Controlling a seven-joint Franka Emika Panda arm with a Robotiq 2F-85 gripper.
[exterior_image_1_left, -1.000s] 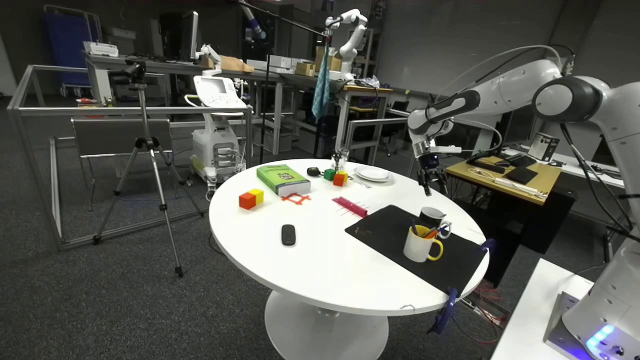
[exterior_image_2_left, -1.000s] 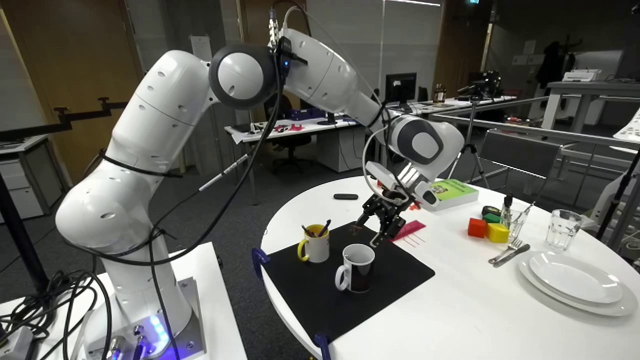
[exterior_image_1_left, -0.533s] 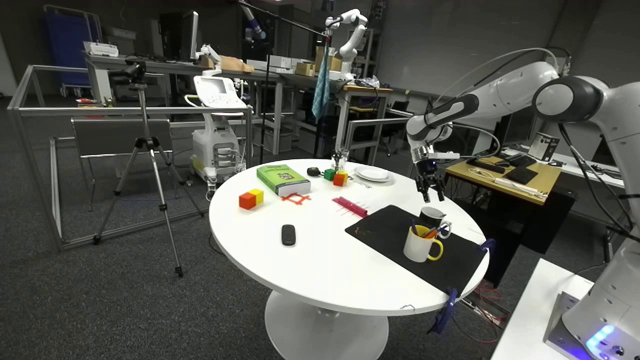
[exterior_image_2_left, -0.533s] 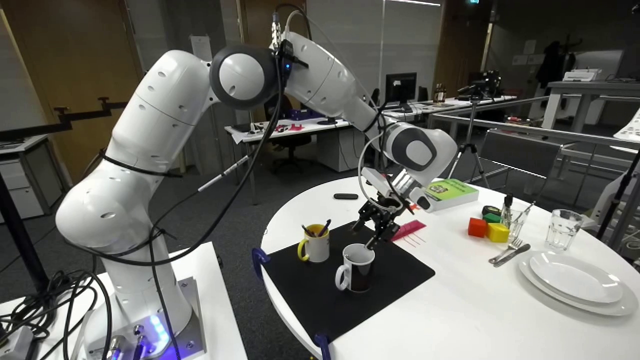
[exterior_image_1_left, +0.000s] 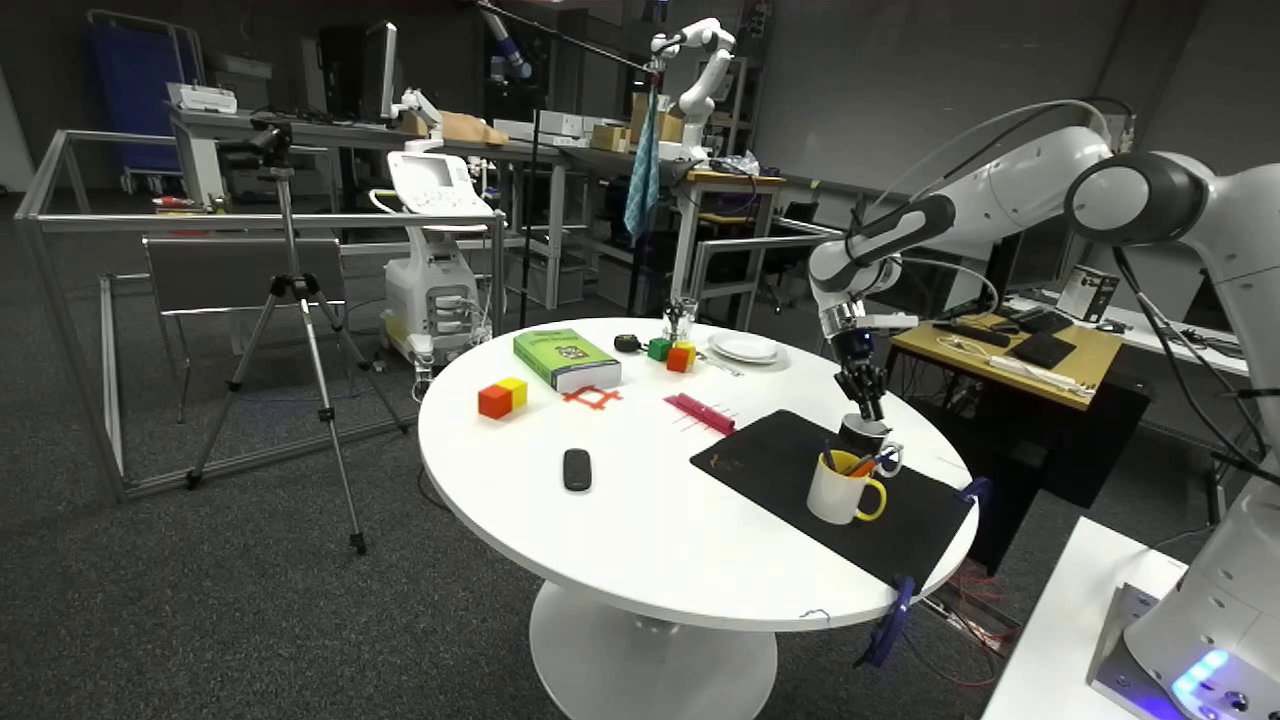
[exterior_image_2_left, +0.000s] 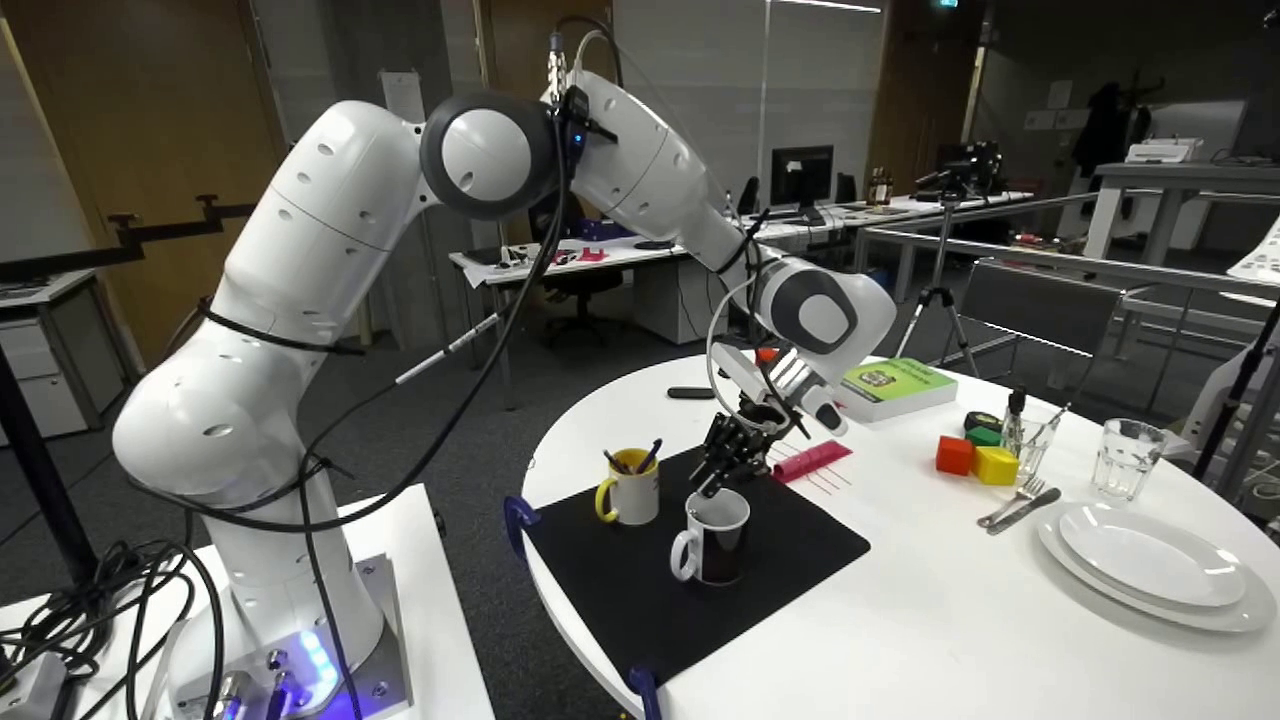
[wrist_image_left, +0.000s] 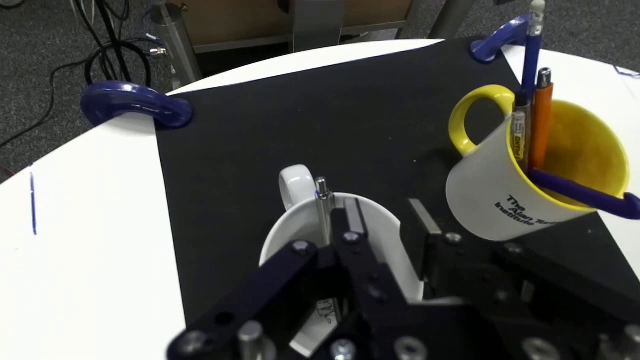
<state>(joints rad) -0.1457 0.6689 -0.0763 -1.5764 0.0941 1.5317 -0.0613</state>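
Observation:
My gripper (wrist_image_left: 386, 212) hangs over the rim of a white-and-dark mug (exterior_image_2_left: 725, 550) with a white handle. In the wrist view one finger (wrist_image_left: 356, 217) lies above the mug's inside and the other (wrist_image_left: 425, 217) past its rim. A gap shows between them, narrow but with nothing held. A silver pen (wrist_image_left: 324, 210) leans inside this mug, close beside the nearer finger; whether they touch I cannot tell. To one side stands a white mug with yellow inside and handle (wrist_image_left: 480, 195), holding several pens. Both mugs stand upright on a black mat (exterior_image_2_left: 800, 540).
Blue clamps (wrist_image_left: 140, 102) grip the table edge at the mat. Elsewhere on the round white table (exterior_image_1_left: 640, 520) are a pink piece (exterior_image_1_left: 705, 413), a black remote (exterior_image_1_left: 577, 470), a green book (exterior_image_1_left: 567, 360), coloured cubes (exterior_image_2_left: 955, 455), a drinking glass (exterior_image_2_left: 1125, 460), cutlery (exterior_image_2_left: 1022, 508) and plates (exterior_image_2_left: 1150, 555).
My gripper has come down toward the dark mug and its jaws have drawn much closer together. The mugs and the other things on the table have stayed put.

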